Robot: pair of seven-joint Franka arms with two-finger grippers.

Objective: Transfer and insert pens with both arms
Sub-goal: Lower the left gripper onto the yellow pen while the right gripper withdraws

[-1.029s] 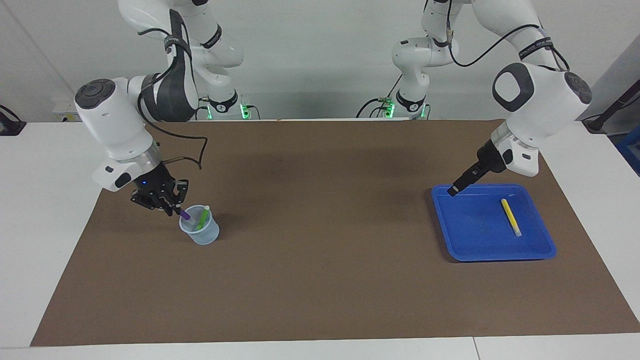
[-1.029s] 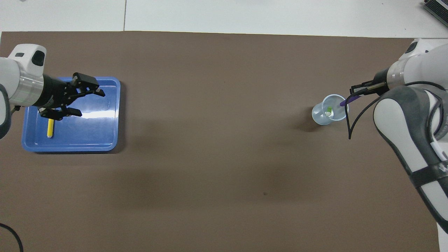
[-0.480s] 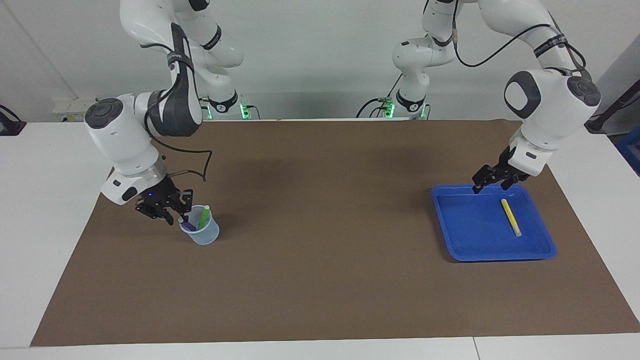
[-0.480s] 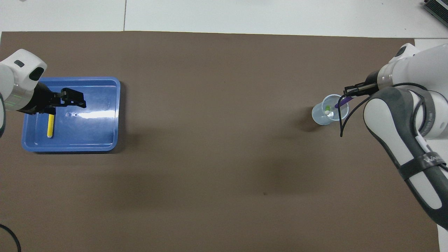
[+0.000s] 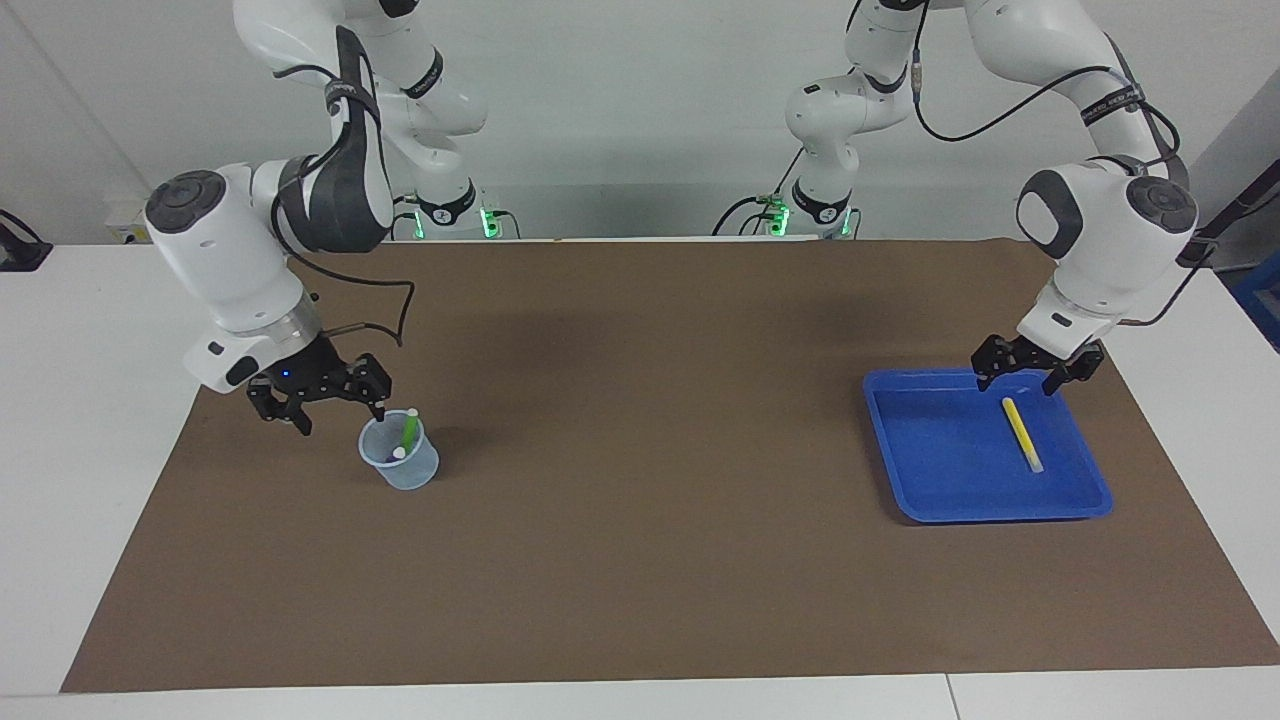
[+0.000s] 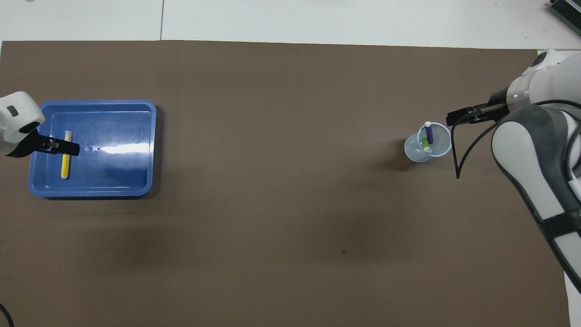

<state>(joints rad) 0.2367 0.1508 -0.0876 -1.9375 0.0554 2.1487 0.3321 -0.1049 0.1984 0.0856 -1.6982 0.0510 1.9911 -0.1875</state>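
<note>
Facing view: your right gripper (image 5: 322,403) hangs with its jaws spread and empty at about ten o'clock of the clear cup (image 5: 401,462), one fingertip close above the rim. The green pen (image 5: 409,430) leans upright in that cup and the purple pen (image 5: 399,456) sits low inside with only its pale cap showing, so two of the three look delivered and the cup props them on end. At the left arm's end of the brown mat (image 5: 640,560), your left gripper (image 5: 1036,368) hovers open over the twelve o'clock edge of the blue tray (image 5: 930,470), just above the upper end of the yellow pen (image 5: 1021,433), which lies flat and untouched; I judge this a line-up for the last pick. Overhead view: the left gripper (image 6: 59,147) crosses the yellow pen (image 6: 66,167) near its middle, though from above that only means it is over it. The tray (image 6: 131,177) holds nothing else. The right gripper (image 6: 470,116) sits at two o'clock of the cup (image 6: 415,152), clear of the purple pen (image 6: 428,134) and the green pen (image 6: 425,145) standing inside.
</note>
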